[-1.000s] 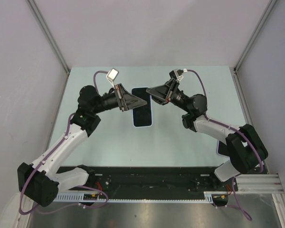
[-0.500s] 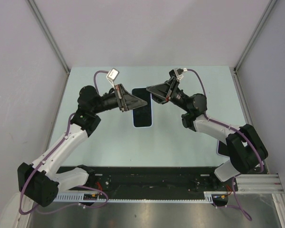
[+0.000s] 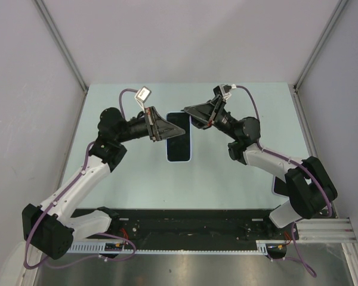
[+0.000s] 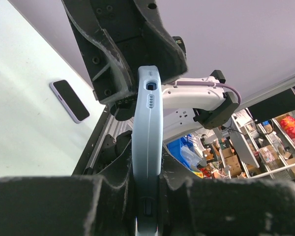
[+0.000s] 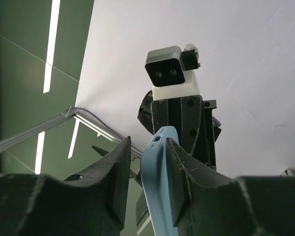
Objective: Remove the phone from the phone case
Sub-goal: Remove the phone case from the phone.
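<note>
The phone [image 3: 179,142], dark screen up in a light blue case, is held above the table between both arms. My left gripper [image 3: 169,128] is shut on the case's left long edge. In the left wrist view the case [image 4: 147,123] runs edge-on between my fingers [image 4: 146,179]. My right gripper [image 3: 191,114] is at the case's far right corner. In the right wrist view the blue case [image 5: 160,167] sits between the jaws [image 5: 146,147], touching the right finger, with a gap to the left finger.
A second phone in a lilac case [image 4: 70,100] lies on the table near the right arm's base, partly hidden in the top view [image 3: 275,186]. The pale green table [image 3: 137,173] has grey walls on three sides. A black rail [image 3: 185,223] runs along the near edge.
My right gripper has edged slightly up at the case's corner. My left gripper and the phone have barely moved.
</note>
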